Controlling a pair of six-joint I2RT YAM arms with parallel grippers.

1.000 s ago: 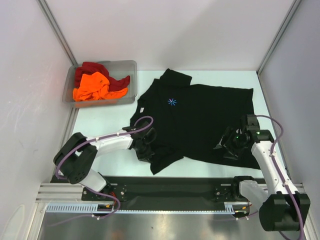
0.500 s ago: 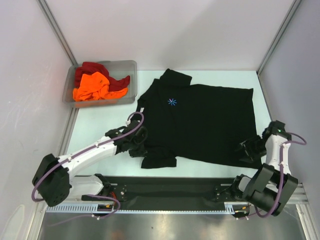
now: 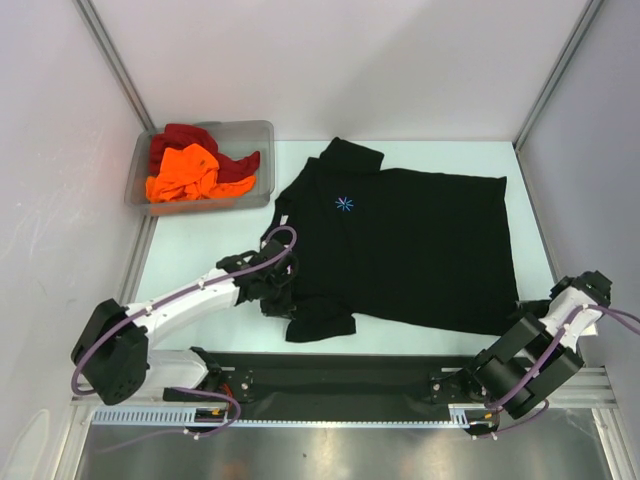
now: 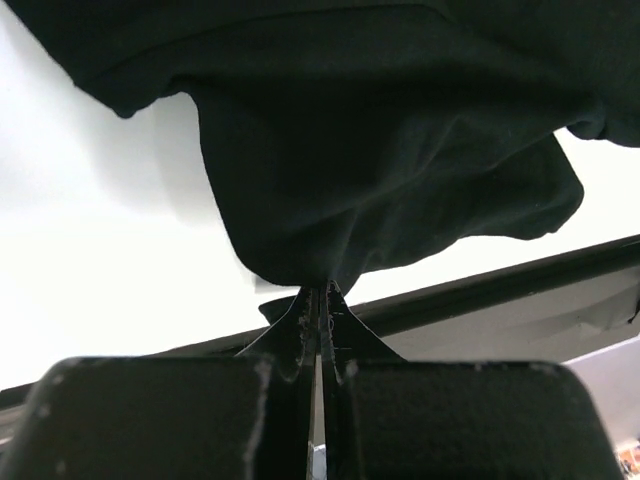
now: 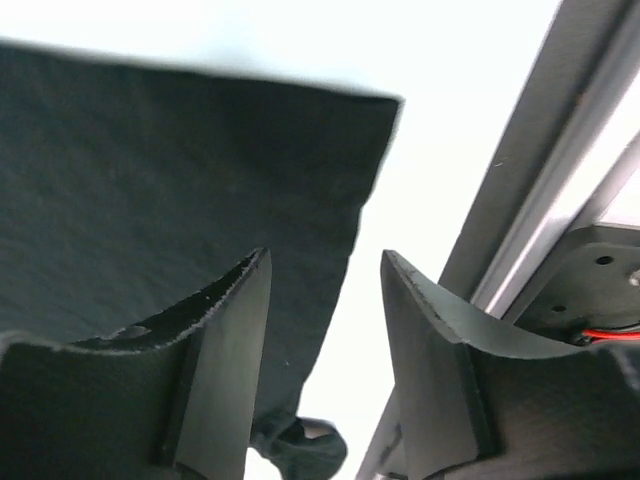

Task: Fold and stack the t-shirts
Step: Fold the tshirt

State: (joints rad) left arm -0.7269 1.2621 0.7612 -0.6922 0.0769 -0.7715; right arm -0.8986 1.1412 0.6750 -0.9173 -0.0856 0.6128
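Your left tool (image 4: 318, 295) was clamped on the bunched near sleeve of the black t-shirt (image 3: 410, 240), which lay spread on the worktop (image 3: 195, 255). Your right tool (image 5: 325, 265) stood jaws apart over its hem corner, gripping nothing. The orange t-shirt (image 3: 185, 172) and dark red t-shirt (image 3: 180, 135) sat crumpled in the bin (image 3: 258, 130).

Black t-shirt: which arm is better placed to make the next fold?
Left. The left gripper is shut on the black t-shirt, pinching bunched cloth at its near-left edge. The right gripper stands open by the hem corner, holding nothing.
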